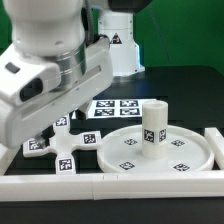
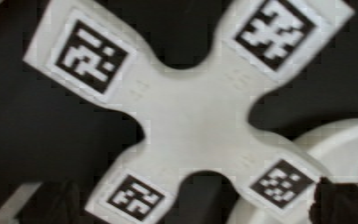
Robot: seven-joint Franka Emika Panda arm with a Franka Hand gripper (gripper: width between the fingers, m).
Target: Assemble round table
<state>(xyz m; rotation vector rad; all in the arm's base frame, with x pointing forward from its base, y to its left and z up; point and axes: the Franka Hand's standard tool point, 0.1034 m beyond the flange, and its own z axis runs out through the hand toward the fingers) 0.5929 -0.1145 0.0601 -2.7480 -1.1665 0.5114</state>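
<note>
In the exterior view we see the big white robot arm bent low over the white plastic cross-shaped base, which lies flat on the black worktop toward the exterior view's left. Just beside it, toward the exterior view's right, the large white round disc top also lies flat. The short white cylinder leg stands upright on its middle (whether fastened or only set there, we cannot tell). We judge the leg stands so that its free upper end can take the base. White border rails close off the near edge and the far right, so the free room lies upward and back toward the marker board.

In the wrist view the base fills the frame, its four tagged lobes spread out. The fingers stand released and wide apart, grasping nothing, apparently poised above the cross. The disc's rim crowds one lobe, and we cannot tell whether they touch. The other lobes have bare worktop around them, and we think they offer easier access.
</note>
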